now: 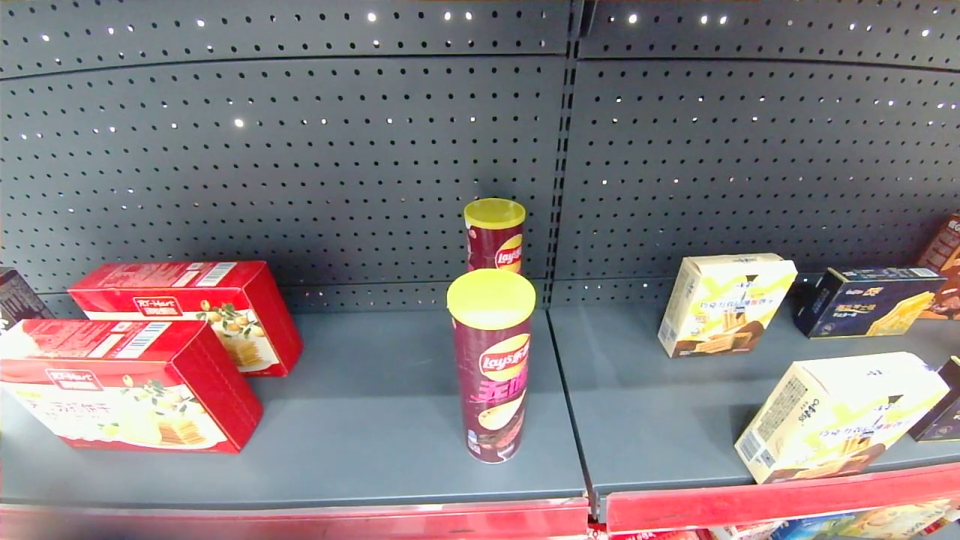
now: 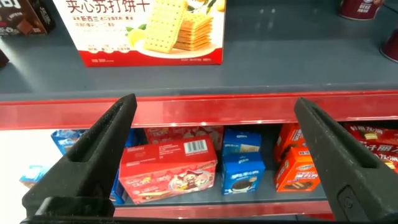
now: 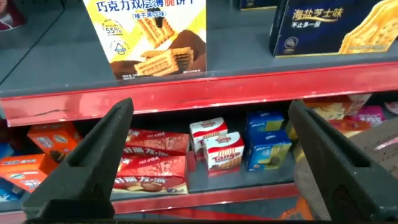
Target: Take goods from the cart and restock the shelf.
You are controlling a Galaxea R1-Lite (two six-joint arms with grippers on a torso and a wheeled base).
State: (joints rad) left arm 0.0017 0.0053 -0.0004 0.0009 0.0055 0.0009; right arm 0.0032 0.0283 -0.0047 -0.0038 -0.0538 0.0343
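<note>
- A grey shelf [image 1: 375,420] with a pegboard back and a red front strip holds snacks; the front chip can [image 1: 491,367] serves here as the marker for every place.
- The front chip can stands upright near the shelf's middle: dark red, with a yellow lid.
- A rear chip can [image 1: 494,236] of the same kind stands upright straight behind it, against the back wall.
- Two red cracker boxes lie to the can's left, one level with it [image 1: 127,382] and one farther back [image 1: 195,311].
- Two yellow wafer boxes sit to the can's right, one near the shelf's front edge [image 1: 836,416] and one farther back [image 1: 724,304].
- A dark blue box [image 1: 866,300] lies farther right still, past the rear wafer box.
- The left gripper [image 2: 216,104] hangs before the red front strip on the can's left side, below a red cracker box; its jaws are spread wide and hold nothing.
- The right gripper [image 3: 211,107] hangs before the strip on the can's right side, below a yellow wafer box; its jaws are also spread wide and hold nothing.
- A lower shelf [image 2: 249,196] beneath carries small red, blue and orange packs.
</note>
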